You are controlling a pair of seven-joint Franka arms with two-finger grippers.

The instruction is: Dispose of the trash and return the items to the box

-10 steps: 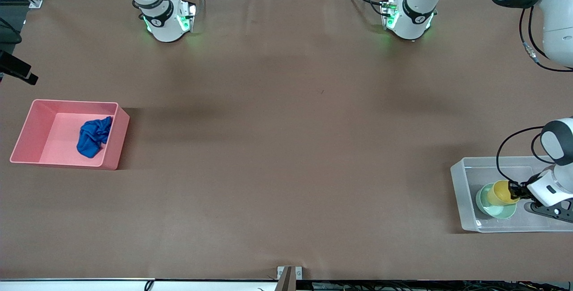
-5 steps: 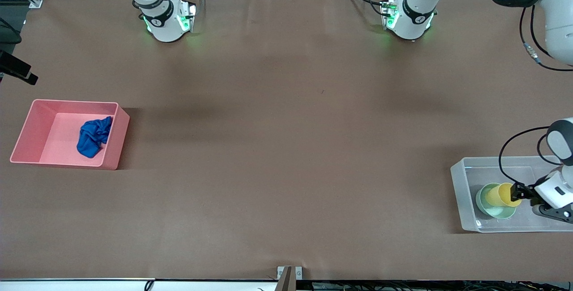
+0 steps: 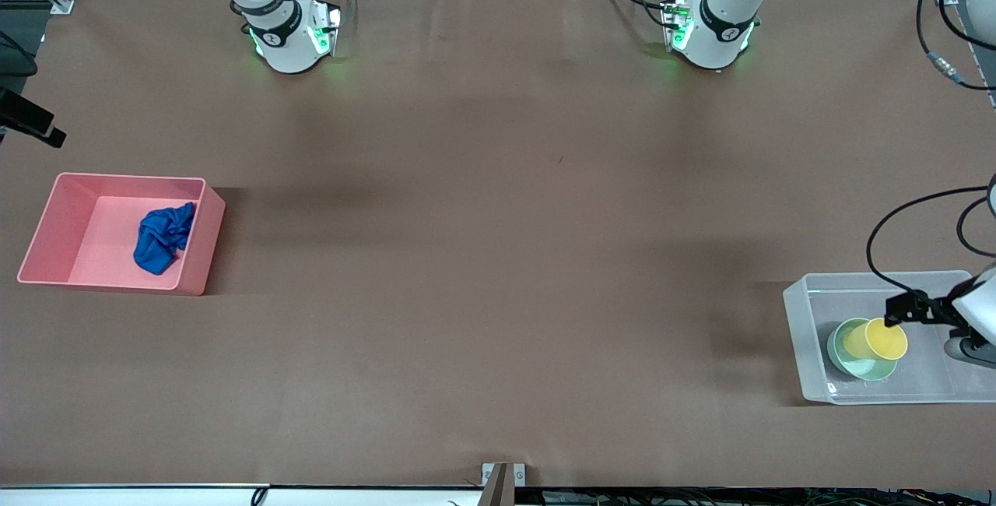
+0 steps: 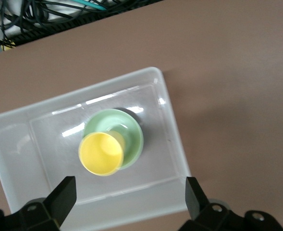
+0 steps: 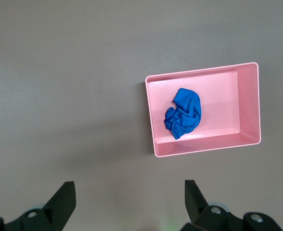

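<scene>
Cup (image 3: 878, 339) sits in bowl (image 3: 857, 350) inside box (image 3: 801, 335); left gripper (image 4: 127, 199) wide open, empty, over box. Cloth (image 3: 162, 237) in pink bin (image 3: 198, 245); right gripper (image 5: 129, 202) open, empty, over table (image 3: 498, 257).

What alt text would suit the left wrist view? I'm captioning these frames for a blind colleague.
Seen from above, a yellow cup sits in a mint-green bowl inside a clear plastic box on a brown table. The left hand hangs open above the box, holding nothing, its two dark fingers at the picture's lower edge.
</scene>
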